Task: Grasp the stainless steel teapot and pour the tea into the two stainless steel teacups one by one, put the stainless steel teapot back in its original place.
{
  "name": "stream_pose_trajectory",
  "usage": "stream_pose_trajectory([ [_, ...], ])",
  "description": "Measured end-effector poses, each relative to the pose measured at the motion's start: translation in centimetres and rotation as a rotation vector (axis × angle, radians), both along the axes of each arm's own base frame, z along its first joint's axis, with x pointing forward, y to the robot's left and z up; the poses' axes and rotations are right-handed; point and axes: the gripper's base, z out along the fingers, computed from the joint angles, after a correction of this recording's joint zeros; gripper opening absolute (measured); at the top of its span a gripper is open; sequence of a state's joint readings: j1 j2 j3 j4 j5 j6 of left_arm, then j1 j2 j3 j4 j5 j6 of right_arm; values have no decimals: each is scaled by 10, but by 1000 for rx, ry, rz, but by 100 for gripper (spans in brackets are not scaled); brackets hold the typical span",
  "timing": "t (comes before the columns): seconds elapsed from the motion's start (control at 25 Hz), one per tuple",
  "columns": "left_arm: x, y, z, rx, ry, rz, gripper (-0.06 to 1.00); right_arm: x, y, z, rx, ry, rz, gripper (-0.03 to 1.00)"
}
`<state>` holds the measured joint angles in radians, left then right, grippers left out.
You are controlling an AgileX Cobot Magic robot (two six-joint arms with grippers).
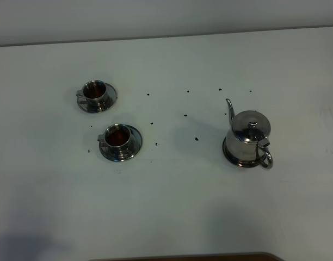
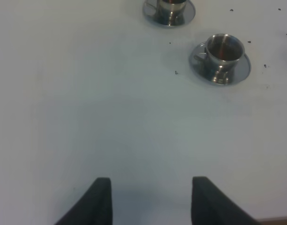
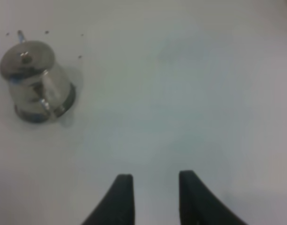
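The stainless steel teapot [image 1: 248,140] stands upright on the white table at the right, spout pointing away, loop handle toward the front; it also shows in the right wrist view [image 3: 34,80]. Two stainless steel teacups on saucers stand at the left: the far cup [image 1: 96,95] and the near cup [image 1: 119,141], both holding reddish-brown tea. The left wrist view shows the near cup [image 2: 222,57] and the far cup [image 2: 169,8]. My left gripper [image 2: 150,199] is open and empty, away from the cups. My right gripper [image 3: 153,197] is open and empty, apart from the teapot. Neither arm shows in the exterior high view.
Small dark specks [image 1: 185,115] are scattered on the table [image 1: 166,206] between the cups and the teapot. A brown edge [image 1: 210,256] shows at the table's front. The wall line runs along the back.
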<state>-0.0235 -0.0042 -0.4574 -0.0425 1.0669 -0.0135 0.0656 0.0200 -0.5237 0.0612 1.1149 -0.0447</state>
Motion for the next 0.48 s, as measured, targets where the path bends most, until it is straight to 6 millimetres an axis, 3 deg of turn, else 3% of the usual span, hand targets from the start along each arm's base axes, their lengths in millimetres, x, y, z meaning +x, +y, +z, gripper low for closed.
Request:
stream_pose_trajectory([
  [0.48,0,0,0,0,0,0,45,-4,-3,0,-25,-27,-80,24],
])
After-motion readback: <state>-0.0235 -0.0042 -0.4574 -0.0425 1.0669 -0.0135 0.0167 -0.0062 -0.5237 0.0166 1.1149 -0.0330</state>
